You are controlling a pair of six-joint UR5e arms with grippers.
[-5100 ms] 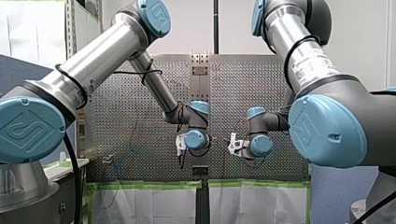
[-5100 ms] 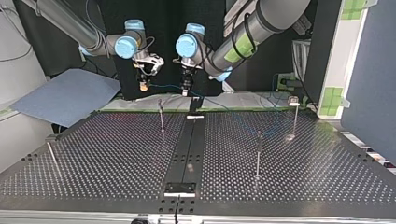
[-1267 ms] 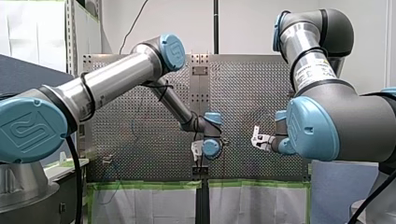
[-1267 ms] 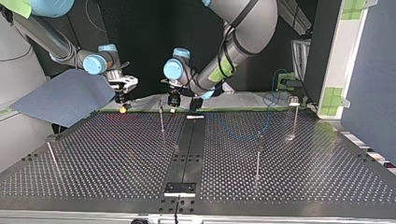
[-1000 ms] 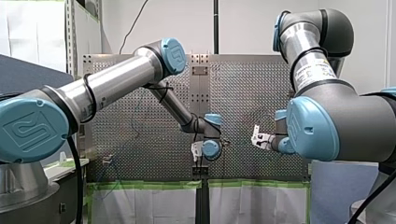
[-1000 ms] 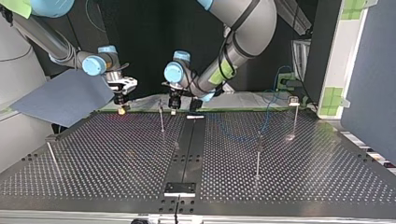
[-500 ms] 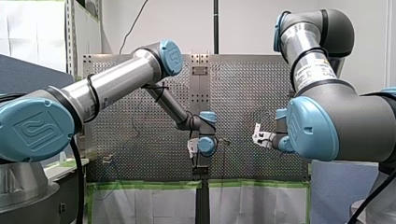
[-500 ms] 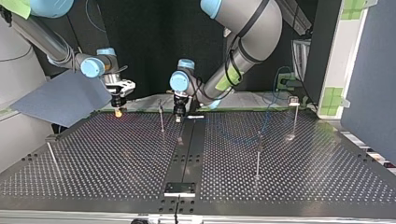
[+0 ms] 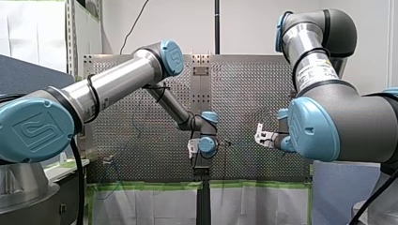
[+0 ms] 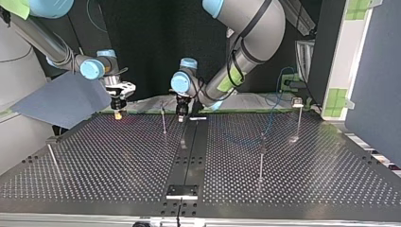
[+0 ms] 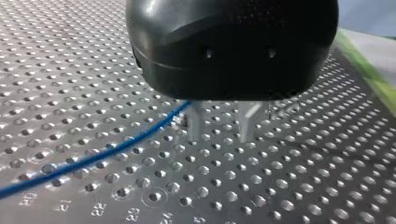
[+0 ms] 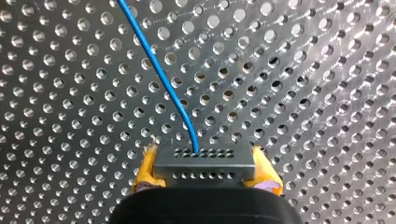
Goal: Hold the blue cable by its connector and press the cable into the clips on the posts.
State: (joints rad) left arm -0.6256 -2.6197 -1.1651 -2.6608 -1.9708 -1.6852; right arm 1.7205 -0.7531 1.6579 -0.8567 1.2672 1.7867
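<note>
Right wrist view: my right gripper (image 12: 205, 170) is clamping its fingers (image 12: 145, 168) on the connector (image 12: 205, 159), cable (image 12: 159, 70) trailing ahead over the worktop (image 12: 303, 93); left wrist view: my left gripper (image 11: 220, 126) is hovering, fingers apart, beside the cable.

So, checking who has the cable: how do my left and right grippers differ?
My right gripper is shut on the grey connector with yellow pads; my left gripper has metal fingers standing apart, nothing between them. The blue cable leaves the connector at my right gripper but only passes beside my left gripper. Both hang close over the perforated table.
</note>
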